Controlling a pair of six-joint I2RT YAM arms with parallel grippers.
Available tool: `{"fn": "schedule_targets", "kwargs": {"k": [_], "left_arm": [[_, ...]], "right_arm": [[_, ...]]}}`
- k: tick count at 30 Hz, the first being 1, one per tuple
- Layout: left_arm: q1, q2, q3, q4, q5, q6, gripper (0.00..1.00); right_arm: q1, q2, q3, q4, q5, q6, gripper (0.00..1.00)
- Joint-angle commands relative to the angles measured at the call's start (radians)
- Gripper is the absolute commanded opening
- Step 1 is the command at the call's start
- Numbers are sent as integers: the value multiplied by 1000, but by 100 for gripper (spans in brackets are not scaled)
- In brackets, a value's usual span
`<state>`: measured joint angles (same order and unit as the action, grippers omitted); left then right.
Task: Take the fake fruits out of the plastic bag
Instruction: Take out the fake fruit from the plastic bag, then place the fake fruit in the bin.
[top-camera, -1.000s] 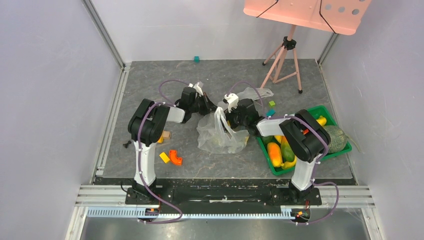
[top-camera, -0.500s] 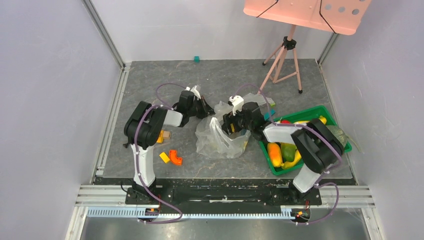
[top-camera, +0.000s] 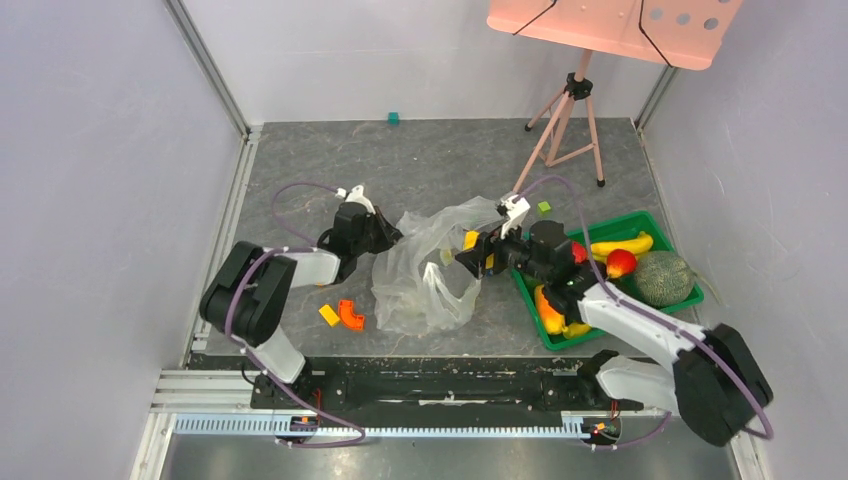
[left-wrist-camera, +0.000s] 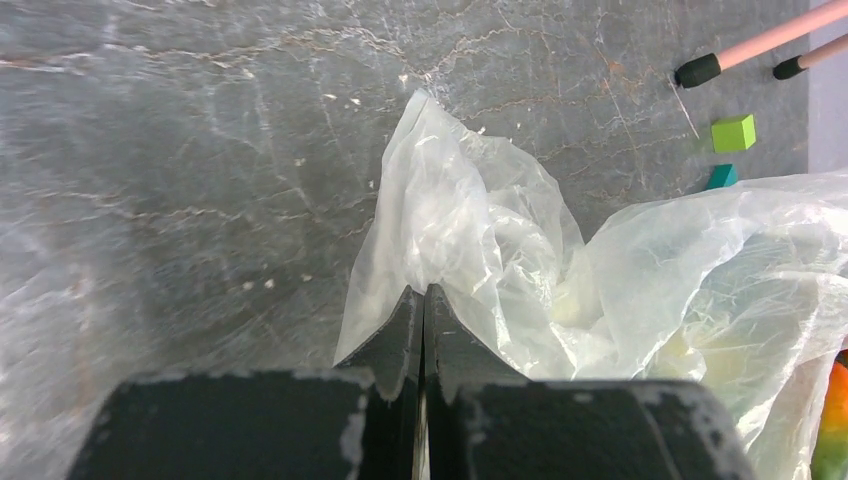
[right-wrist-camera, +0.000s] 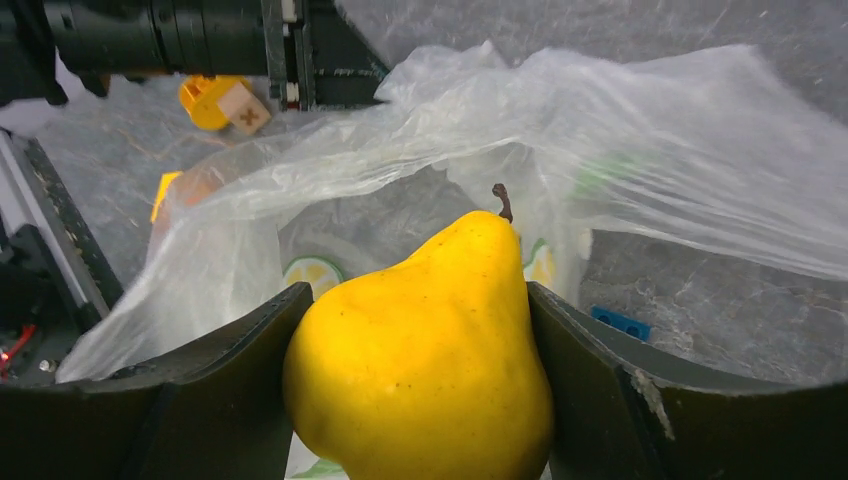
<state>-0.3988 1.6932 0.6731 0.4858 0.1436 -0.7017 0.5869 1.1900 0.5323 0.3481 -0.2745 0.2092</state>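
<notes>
The plastic bag (top-camera: 420, 275) lies crumpled mid-table, clear with fruit-slice prints. My left gripper (top-camera: 385, 232) is shut on its left edge; in the left wrist view the closed fingertips (left-wrist-camera: 422, 292) pinch a fold of the plastic bag (left-wrist-camera: 480, 225). My right gripper (top-camera: 472, 252) hovers at the bag's right side, shut on a yellow pear (top-camera: 469, 241). In the right wrist view the pear (right-wrist-camera: 430, 350) fills the gap between both fingers of the gripper (right-wrist-camera: 418, 292), with the bag (right-wrist-camera: 600, 140) open behind it. More fake fruits, among them a banana (top-camera: 620, 243) and a red one (top-camera: 621, 263), lie in the tray.
A green tray (top-camera: 690, 298) at the right also holds a netted melon (top-camera: 665, 278). Orange (top-camera: 350, 315) and yellow (top-camera: 328, 315) blocks lie front left of the bag. A green cube (top-camera: 543, 207), a teal cube (top-camera: 394, 118) and a pink tripod (top-camera: 565, 110) stand behind.
My right gripper closed on the pear and lifted it to the bag's mouth. The left arm swung left, still pinching the bag and stretching it out flatter.
</notes>
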Motion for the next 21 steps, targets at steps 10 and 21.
{"fn": "schedule_targets", "kwargs": {"k": [10, 21], "left_arm": [[4, -184, -72, -51, -124, 132, 2], [4, -143, -55, -46, -99, 107, 2]], "right_arm": [[-237, -370, 19, -491, 440, 97, 59], [-470, -271, -11, -583, 646, 55, 60]]}}
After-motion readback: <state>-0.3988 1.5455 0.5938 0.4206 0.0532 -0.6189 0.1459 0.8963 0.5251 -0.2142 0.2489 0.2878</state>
